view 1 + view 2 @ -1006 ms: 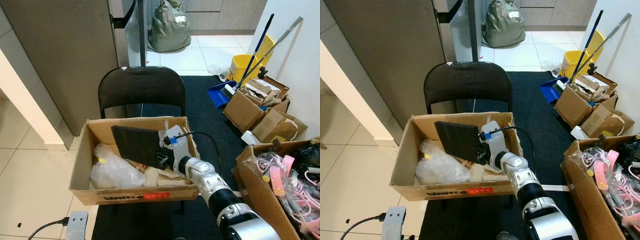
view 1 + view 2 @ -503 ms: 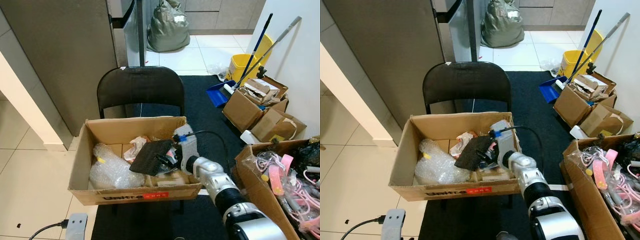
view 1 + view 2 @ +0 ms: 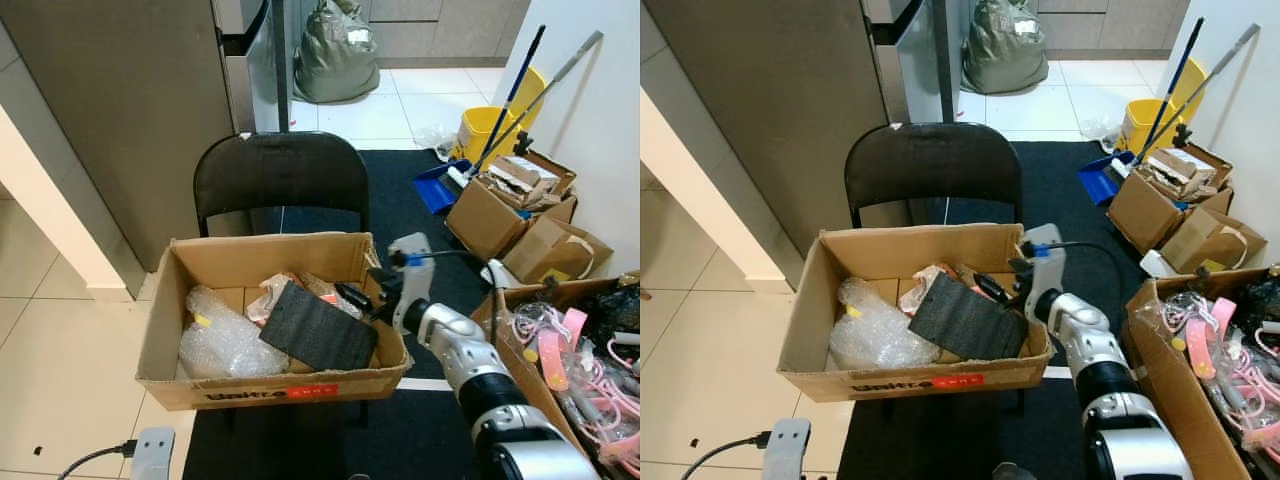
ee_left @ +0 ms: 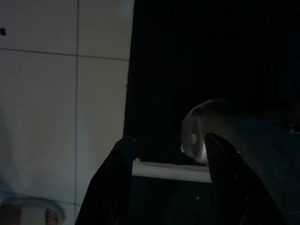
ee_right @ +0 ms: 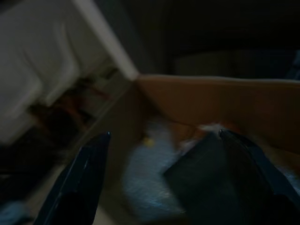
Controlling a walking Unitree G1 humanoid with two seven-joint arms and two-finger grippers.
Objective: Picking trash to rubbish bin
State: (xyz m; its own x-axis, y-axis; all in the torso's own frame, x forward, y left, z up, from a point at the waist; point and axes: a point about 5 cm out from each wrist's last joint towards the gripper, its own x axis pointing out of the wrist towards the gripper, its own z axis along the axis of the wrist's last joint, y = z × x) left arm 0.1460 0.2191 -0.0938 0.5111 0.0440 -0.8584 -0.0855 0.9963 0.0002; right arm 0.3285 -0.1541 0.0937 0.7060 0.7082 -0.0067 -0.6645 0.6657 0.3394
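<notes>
Lying loose in the cardboard box (image 3: 160,345), the black foam pad (image 3: 320,338) is looking light, best pinched edgewise; right gripper (image 3: 362,298) is hovering spread empty beside it.

Head eyes look down on the cardboard box (image 3: 270,300); wrist views dark.

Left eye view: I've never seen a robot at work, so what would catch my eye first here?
Probably the open cardboard box resting on a black folding chair, with a dark foam slab lying inside beside crumpled bubble wrap. The silver right arm reaches in from the lower right, its right gripper open just over the box's right rim. To the right, more cardboard boxes stand by a yellow mop bucket.
</notes>
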